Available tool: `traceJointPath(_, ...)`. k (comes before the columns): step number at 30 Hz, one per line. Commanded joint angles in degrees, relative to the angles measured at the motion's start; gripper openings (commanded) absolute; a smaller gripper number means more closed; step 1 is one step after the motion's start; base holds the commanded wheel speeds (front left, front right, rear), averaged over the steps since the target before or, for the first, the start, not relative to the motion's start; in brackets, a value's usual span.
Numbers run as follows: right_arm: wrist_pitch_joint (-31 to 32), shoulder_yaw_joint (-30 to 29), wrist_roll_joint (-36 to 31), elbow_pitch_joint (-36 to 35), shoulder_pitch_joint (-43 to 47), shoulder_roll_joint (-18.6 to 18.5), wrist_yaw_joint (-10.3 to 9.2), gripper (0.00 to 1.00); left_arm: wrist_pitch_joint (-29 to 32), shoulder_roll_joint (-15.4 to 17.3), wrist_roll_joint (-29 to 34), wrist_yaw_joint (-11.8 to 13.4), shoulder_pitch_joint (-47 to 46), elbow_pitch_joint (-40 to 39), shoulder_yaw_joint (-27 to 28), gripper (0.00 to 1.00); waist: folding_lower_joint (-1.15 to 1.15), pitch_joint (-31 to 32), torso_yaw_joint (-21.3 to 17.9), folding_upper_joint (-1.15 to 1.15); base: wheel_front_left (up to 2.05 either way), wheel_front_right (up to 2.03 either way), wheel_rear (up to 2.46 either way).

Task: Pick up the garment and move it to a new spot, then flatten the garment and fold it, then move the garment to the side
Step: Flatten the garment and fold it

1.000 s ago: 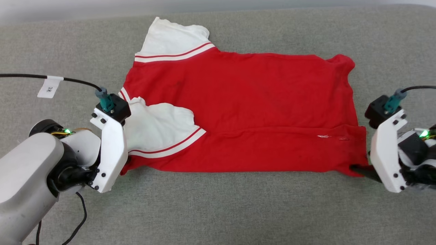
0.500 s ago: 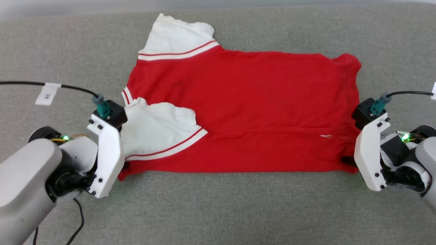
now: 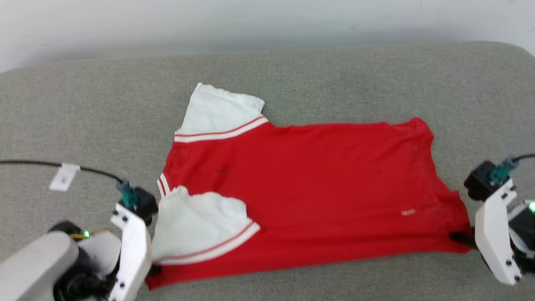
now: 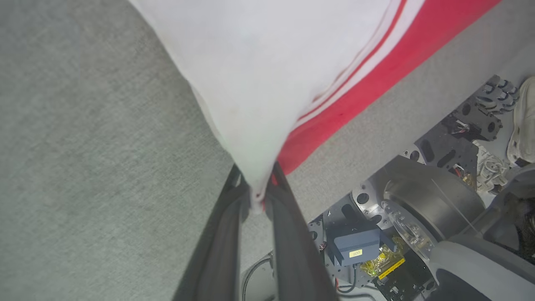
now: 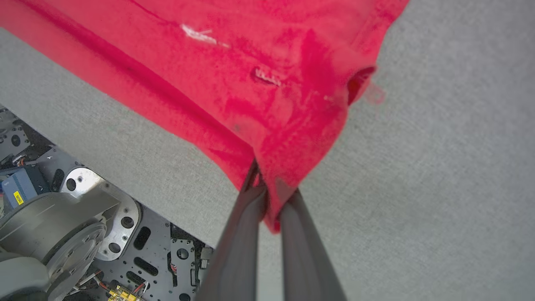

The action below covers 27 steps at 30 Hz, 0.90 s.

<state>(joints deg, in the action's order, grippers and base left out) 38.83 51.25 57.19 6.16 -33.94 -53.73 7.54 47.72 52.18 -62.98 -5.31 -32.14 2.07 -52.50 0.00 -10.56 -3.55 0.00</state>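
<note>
A second ago the right gripper (image 5: 267, 195) stood with its fingers apart at the garment's (image 3: 317, 188) near right corner; now they are pressed together on that red corner, the cloth bunched between them. The left gripper (image 4: 258, 193) has not altered – it is clamped on the near left corner, where the white sleeve (image 3: 200, 225) folded in over the body meets the red hem. The head camera has also tipped up, so the bench's (image 3: 334, 71) far edge and the pale wall (image 3: 250, 25) behind it now show; that shift is the camera's, but the shirt has also been dragged toward the robot. With both near corners held, the grasp looks complete, and the next step is likely a release of that near edge, to leave the shirt lying flat. The garment lies plain side up across the middle of the bench, nearer the near edge than the far one; its other sleeve (image 3: 221, 113) points toward the far left. A broad band of bare bench lies beyond the far hem, with more bare cloth to left and right – but the near edge is just beside both grippers, with the robot's base (image 4: 418, 217) below it, so any slack pulled back could drape over that edge.
</note>
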Motion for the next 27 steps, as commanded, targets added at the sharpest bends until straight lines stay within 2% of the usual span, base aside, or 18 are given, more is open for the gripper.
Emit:
traceJointPath(1,-0.16,0.23,0.27,-0.22,2.02,-1.00,-0.10,0.00,-0.22,0.96,-0.09,0.76,1.88,-0.67,-0.50,0.00,0.00,-0.01,-0.15,0.00,0.00,0.00,0.00)
traceJointPath(7,-1.42,0.76,-0.60,1.92,6.37,0.89,-0.11,0.00,-1.64,1.22,-0.07,2.32,5.77,-0.99,-1.74,0.00,0.00,-0.86,-0.32,0.00,0.00,0.00,0.00)
traceJointPath(8,-1.76,0.54,-0.77,2.45,6.63,1.40,-0.11,0.00,-2.39,0.99,0.30,2.38,5.76,-0.86,-1.53,0.26,0.00,-0.96,-0.29,0.00,0.00,0.00,0.00)
traceJointPath(9,-2.52,0.14,-1.15,2.79,6.72,1.91,-0.11,1.00,-2.95,0.75,0.32,2.47,5.76,-0.61,-1.42,1.00,0.00,-0.98,-0.27,0.00,0.00,0.00,0.00)
traceJointPath(12,-4.24,-1.08,-0.90,3.06,6.71,3.03,-0.10,1.00,-4.26,0.71,0.71,2.16,4.49,-0.72,-0.49,1.00,0.00,-0.58,-0.24,0.00,0.00,0.00,0.00)
traceJointPath(16,-10.18,-3.59,-5.00,1.37,4.83,2.68,-0.09,1.00,-6.03,1.47,1.16,2.21,1.92,-1.11,1.84,1.00,0.00,0.51,-0.28,0.00,0.00,0.00,0.00)
traceJointPath(20,-19.47,-8.91,-9.35,0.08,4.05,4.85,-0.09,1.00,-13.80,1.03,5.16,2.73,-1.96,-0.84,5.77,1.00,0.00,0.95,-1.02,0.00,0.00,0.00,0.00)
traceJointPath(24,-28.33,-15.38,-16.32,-1.11,4.54,8.52,-0.09,1.00,-20.71,-0.48,9.31,3.77,-5.50,1.35,8.37,1.00,0.00,0.60,-2.17,0.00,0.00,0.00,0.00)
traceJointPath(27,-35.27,-22.22,-21.78,-1.65,6.49,12.66,-0.09,1.00,-24.58,-1.58,12.32,4.34,-8.34,3.39,9.64,1.00,0.00,-0.42,-3.06,0.00,0.00,0.00,0.00)
